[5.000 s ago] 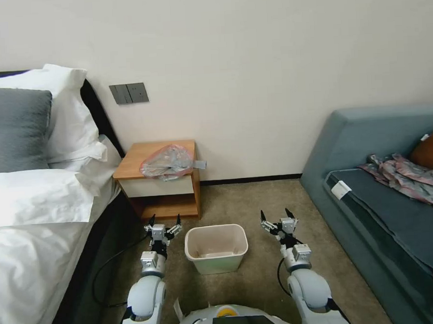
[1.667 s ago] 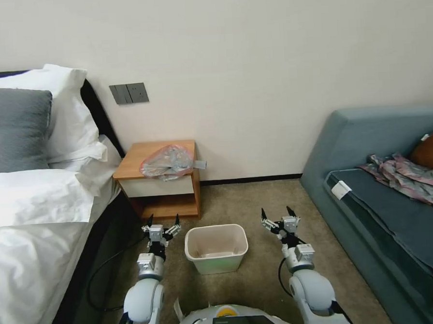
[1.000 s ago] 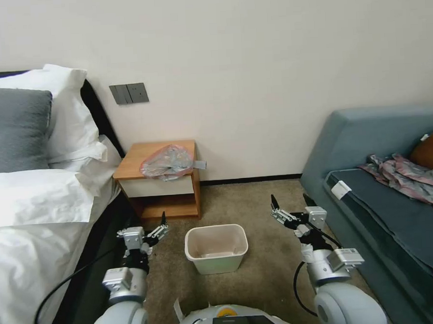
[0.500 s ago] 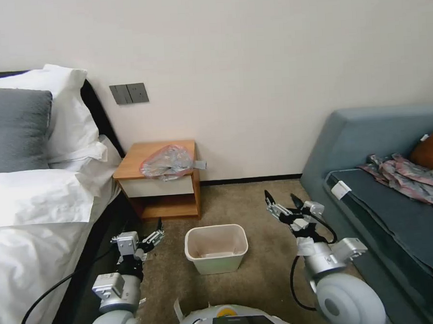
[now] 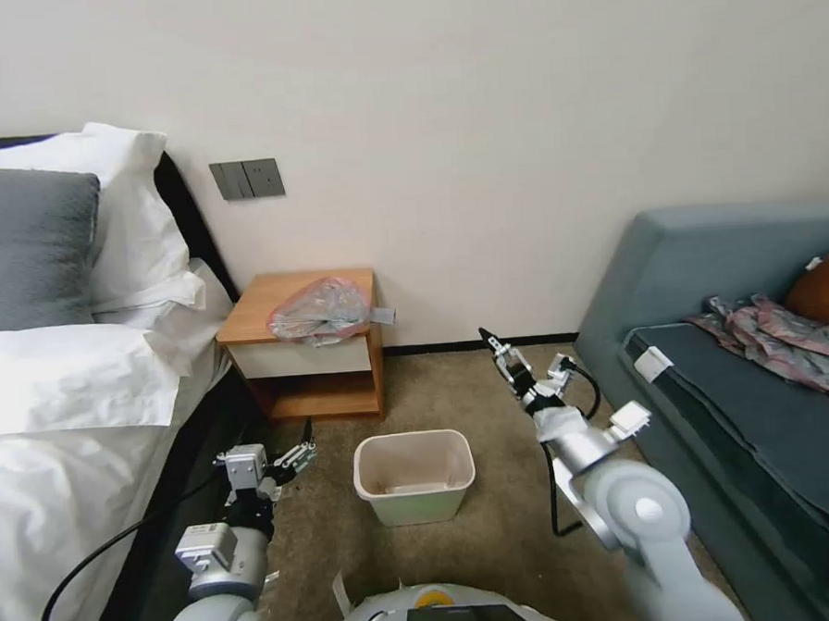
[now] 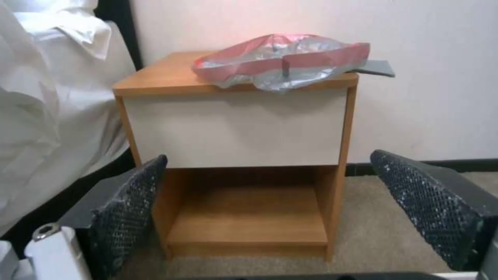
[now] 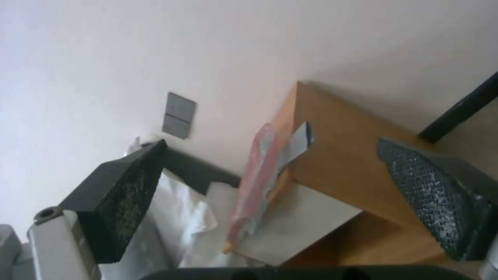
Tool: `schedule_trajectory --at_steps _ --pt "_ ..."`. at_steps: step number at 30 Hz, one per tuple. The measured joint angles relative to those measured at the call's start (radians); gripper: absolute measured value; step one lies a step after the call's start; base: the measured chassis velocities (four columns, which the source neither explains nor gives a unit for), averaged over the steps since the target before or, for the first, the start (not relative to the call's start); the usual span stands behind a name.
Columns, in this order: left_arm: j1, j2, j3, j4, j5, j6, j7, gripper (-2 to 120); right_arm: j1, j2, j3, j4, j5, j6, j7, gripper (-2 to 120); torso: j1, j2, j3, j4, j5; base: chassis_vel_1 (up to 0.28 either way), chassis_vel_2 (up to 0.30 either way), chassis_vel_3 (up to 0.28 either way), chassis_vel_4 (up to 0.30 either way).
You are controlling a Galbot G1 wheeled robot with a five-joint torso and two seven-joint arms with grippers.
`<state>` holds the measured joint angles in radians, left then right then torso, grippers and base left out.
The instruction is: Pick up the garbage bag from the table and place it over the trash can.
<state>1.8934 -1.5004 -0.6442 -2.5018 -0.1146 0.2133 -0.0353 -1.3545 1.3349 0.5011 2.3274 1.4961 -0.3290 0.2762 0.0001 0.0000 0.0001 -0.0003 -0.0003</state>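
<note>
Head view takes in the bed (image 5: 60, 440) first, white sheets and pillows filling the robot's left side, with a blue-grey sofa (image 5: 712, 332) along the right. Between them, against the cream wall, stands the counter (image 5: 301, 353), a small light-brown wooden nightstand with a white drawer front and a low shelf. And there on its top lies the garbage bag (image 5: 320, 311), thin, crinkly, translucent pinkish-grey plastic with a pink rim, bunched toward the front right corner and drooping a little over the drawer edge. A flat grey piece (image 5: 382, 315) pokes out from the counter's right side, just beside the bag.

Down on the beige carpet, in front of the counter and well apart from it, sits the trash can (image 5: 414, 475), a small cream-white rectangular plastic bin with rounded corners and a rolled rim, nothing draped on it.

Left end effector (image 5: 288, 456) hangs low by the bed's dark base, to the left of the trash can, fingers spread apart and holding nothing; the left wrist view looks straight at the drawer front between its two black pads (image 6: 130, 210). Right end effector (image 5: 515, 370) is raised over the carpet to the right of the can, tilted toward the counter, well short of the bag. The right wrist view shows its fingers wide apart with nothing between them.
</note>
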Motion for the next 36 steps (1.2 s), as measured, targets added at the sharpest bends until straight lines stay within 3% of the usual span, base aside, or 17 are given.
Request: schedule_trajectory --at_steps 6,20,36 --pt "0.001 0.002 0.000 0.001 -0.002 -0.001 0.000 100 0.182 0.034 -0.063 -0.198 0.156 0.025 -0.001 100 0.000 0.000 0.000 0.0006 0.0002 0.000 0.000 0.000 0.000" --pt "0.011 0.037 -0.004 0.001 -0.053 -0.023 0.012 100 0.413 0.107 -0.199 -0.494 0.265 0.046 -0.015 100 0.000 0.000 0.000 0.0003 0.0001 0.000 0.000 0.000 0.000" --pt "0.012 0.032 -0.005 0.002 -0.055 -0.027 0.012 100 0.608 0.190 -0.274 -0.825 0.151 0.016 -0.100 100 0.000 0.000 0.000 0.0004 0.0002 0.000 0.000 0.000 0.000"
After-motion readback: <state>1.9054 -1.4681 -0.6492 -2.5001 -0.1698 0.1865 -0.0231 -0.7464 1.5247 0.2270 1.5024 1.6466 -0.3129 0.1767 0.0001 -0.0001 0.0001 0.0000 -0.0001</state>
